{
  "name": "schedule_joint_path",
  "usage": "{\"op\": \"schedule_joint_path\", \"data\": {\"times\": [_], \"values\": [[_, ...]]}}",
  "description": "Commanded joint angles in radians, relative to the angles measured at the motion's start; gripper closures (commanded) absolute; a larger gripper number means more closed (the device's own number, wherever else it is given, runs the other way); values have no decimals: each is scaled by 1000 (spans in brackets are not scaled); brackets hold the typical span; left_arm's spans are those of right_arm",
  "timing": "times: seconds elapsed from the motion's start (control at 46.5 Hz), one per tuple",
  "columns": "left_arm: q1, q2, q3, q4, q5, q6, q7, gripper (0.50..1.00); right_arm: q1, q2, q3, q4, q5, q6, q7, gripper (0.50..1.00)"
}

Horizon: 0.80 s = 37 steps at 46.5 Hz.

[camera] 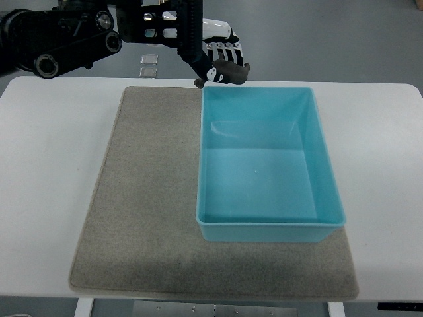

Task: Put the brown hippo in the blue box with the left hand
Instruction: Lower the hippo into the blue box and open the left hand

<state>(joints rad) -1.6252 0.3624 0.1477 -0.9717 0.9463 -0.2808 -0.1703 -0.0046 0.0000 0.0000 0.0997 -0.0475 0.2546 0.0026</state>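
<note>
At the frame's top, the left hand gripped the brown hippo just above the blue box, which sat on a grey mat covering the white counter.

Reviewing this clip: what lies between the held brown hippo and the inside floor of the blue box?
Only the box's far rim. In the top view the left hand holds the brown hippo just beyond the far wall of the blue box, whose inside holds nothing.
</note>
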Motion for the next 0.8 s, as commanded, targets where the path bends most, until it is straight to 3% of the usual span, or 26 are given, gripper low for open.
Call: {"op": "schedule_joint_path", "data": {"times": [0.0, 0.581, 0.774], "values": [[-16, -8, -3, -42, 22, 0, 2, 1000, 0, 0, 0, 0, 0, 0, -1, 564], [53, -131, -8, -64, 157, 15, 9, 1000, 0, 0, 0, 0, 0, 0, -1, 564], [136, -177, -5, -55, 213, 98, 12, 1000, 0, 0, 0, 0, 0, 0, -1, 564]]}}
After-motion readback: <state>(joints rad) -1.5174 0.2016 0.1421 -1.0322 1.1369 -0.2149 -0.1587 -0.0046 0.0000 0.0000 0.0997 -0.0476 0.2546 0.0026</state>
